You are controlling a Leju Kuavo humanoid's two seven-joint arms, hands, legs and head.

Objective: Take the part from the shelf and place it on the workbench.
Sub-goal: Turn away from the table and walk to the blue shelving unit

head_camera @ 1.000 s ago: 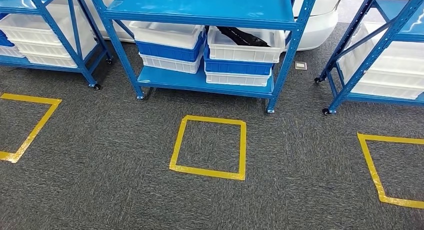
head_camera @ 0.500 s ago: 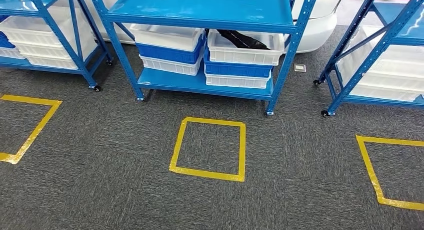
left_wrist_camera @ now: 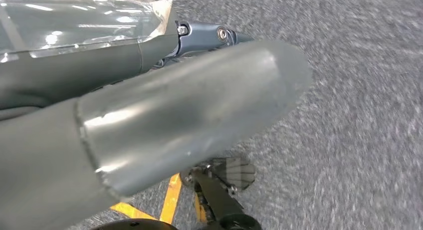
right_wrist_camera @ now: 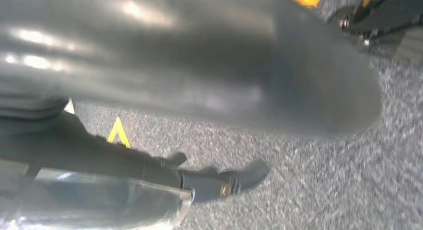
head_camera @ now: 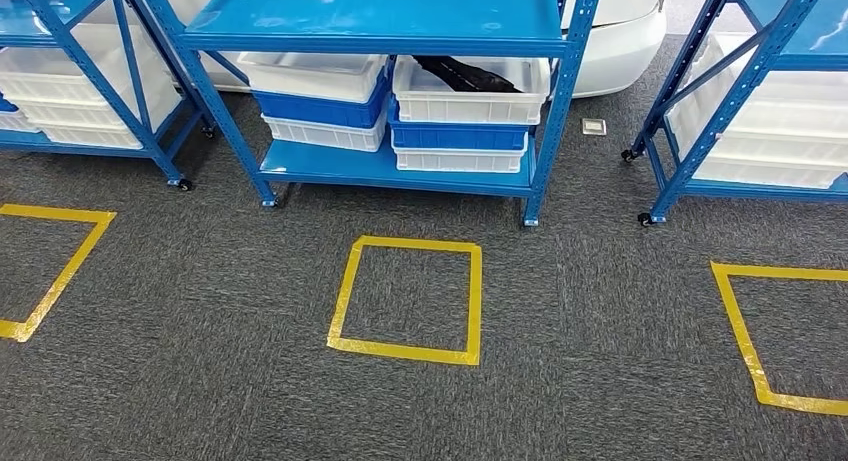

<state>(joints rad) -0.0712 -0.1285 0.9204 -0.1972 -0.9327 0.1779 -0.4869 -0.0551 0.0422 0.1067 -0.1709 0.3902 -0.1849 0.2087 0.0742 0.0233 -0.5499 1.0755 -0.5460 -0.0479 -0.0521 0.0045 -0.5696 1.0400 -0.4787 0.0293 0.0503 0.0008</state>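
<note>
here, the left robot hand (left_wrist_camera: pixel 189 105) hangs over grey carpet (left_wrist_camera: pixel 359 115), its thick grey thumb stretched out alongside the darker fingers (left_wrist_camera: pixel 204 34), which also lie extended; nothing is held between them. the right robot hand (right_wrist_camera: pixel 224 80) appears the same way, though blurred: thumb out, dark fingers (right_wrist_camera: pixel 219 182) straight, nothing in its hold. strips of yellow tape (left_wrist_camera: pixel 169 200) lie on the floor just below the left robot hand, and a further yellow corner (right_wrist_camera: pixel 117 132) lies below the right one. in the head view, ahead of both robot hands and well apart from them, stands the middle blue shelf (head_camera: pixel 380 21) on small castors. its lower level carries two stacks of bins side by side: on the side of the left robot hand, a white bin (head_camera: pixel 315 76) over a blue and a white one; on the side of the right robot hand, a white bin (head_camera: pixel 470 103) over a blue bin (head_camera: pixel 460 137) and another white one. the part (head_camera: pixel 465 74), long and black, lies tilted inside that upper white bin, one end resting near its rim. a yellow tape square (head_camera: pixel 405 301) marks the carpet between the robot and this shelf. two more blue shelves, one outward of the left robot hand (head_camera: pixel 70 71) and one outward of the right (head_camera: pixel 740 91), hold white bins, each with a partly seen tape square before it. a small floor plate (head_camera: pixel 594 126) sits beside the middle shelf's leg.
</note>
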